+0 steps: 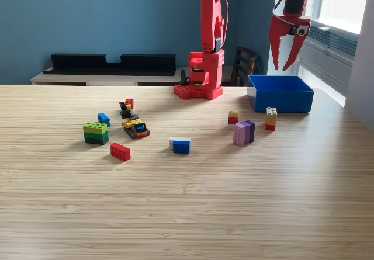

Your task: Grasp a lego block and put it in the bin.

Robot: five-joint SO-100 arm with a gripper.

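Several lego blocks lie on the wooden table: a green stack (95,133), a red block (120,151), a blue-and-white block (180,145), a pink-and-purple block (243,132), a small red-and-yellow one (233,117) and a tan, yellow and red stack (271,118). The blue bin (280,93) stands at the back on the exterior view's right. My red gripper (281,69) hangs just above the bin's middle, pointing down. Its fingers hold nothing and their tips are a narrow gap apart.
The arm's red base (198,87) stands left of the bin. A small blue block (103,118) and a yellow-and-black lego cluster (135,127) lie near the green stack. A dark chair (244,64) and a low shelf (111,67) stand behind the table.
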